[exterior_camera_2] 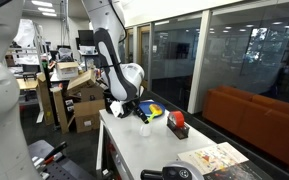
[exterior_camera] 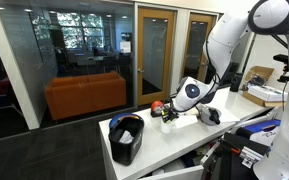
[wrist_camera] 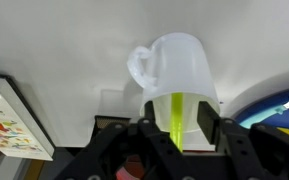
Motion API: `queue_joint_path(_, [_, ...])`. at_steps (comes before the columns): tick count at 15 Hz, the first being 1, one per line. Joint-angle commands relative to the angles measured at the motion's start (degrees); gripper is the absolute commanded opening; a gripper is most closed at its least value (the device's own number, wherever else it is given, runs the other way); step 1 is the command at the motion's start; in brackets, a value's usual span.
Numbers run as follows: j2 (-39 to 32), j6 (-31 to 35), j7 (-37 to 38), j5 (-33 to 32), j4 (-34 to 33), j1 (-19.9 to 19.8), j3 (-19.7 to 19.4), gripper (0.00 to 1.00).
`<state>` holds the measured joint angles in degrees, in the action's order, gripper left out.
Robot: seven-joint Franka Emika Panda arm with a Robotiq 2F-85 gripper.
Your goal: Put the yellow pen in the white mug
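Observation:
In the wrist view the white mug (wrist_camera: 179, 70) stands on the white table right under my gripper (wrist_camera: 177, 128), handle to the left. The yellow pen (wrist_camera: 176, 118) stands upright inside the mug, its top sticking out between my fingers. The fingers are spread on either side of the pen with gaps and do not touch it. In both exterior views the gripper (exterior_camera: 170, 112) (exterior_camera_2: 134, 110) hangs low over the table. The mug (exterior_camera_2: 144, 128) shows as a small white shape just below it.
A large black bin (exterior_camera: 126, 138) stands near the table's end. A red object (exterior_camera_2: 177, 124) and a blue and yellow item (exterior_camera_2: 152, 110) lie close to the mug. A picture book (exterior_camera_2: 214, 160) (wrist_camera: 9, 120) lies further along. Boxes and shelves stand beyond the table.

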<state>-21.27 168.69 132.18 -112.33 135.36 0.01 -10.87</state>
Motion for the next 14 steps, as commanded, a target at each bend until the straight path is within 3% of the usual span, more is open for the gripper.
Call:
queue_joint_path(1, [2.26, 0.29, -0.86, -0.27, 1.76, -0.15, -0.72, 0.80])
queue_joint_path(3, [3.61, 1.21, -2.51, 0.81, 2.54, -0.10, -1.44, 0.92])
queue_joint_path(4, [4.72, 1.71, -3.33, 1.21, 3.02, -0.09, -1.79, 0.92])
queue_joint_path(5, [6.46, 1.97, -3.96, 1.56, 3.71, -0.01, -2.07, 0.43])
queue_joint_path(7, [9.53, 2.78, -4.78, 1.61, 4.56, -0.07, -2.51, 0.42])
queue_joint_path(12, [13.53, 3.72, -8.44, 3.33, 6.07, -0.24, -3.76, 0.06])
queue_joint_path(14, [12.67, 5.12, -18.26, 9.93, 7.99, -0.22, -5.78, 0.00])
